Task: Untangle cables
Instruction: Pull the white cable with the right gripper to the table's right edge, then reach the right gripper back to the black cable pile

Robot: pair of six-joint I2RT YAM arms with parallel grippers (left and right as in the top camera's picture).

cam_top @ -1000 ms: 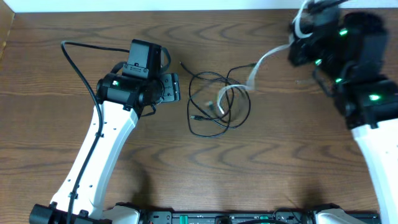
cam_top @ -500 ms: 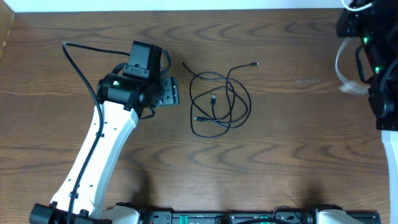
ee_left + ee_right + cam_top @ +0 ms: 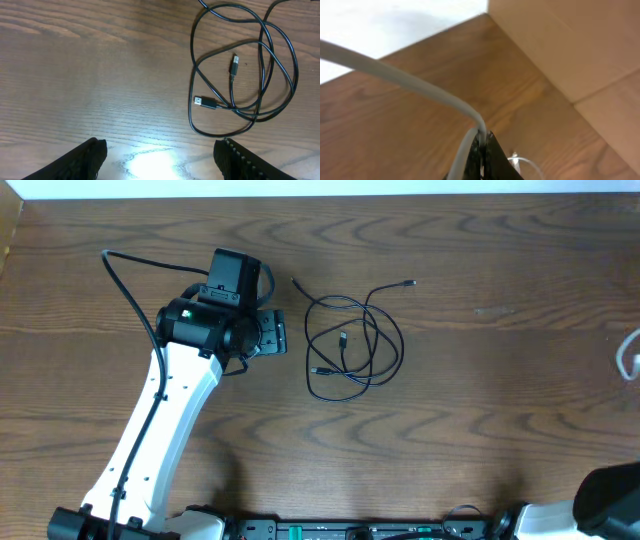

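Right gripper [image 3: 482, 143] pinches white cable [image 3: 395, 74]; black cable [image 3: 205, 102] apparently free.

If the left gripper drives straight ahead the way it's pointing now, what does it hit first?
The left gripper would likely meet the bare table top first, beside the thin black coiled cable.

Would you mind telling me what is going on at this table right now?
The right claw is pinched on the white cable, off at the right edge of the table and well apart from the black cable. The black cable lies alone in loose, overlapping loops near the middle. The left claw hangs open beside it, holding nothing. The two cables look separated.
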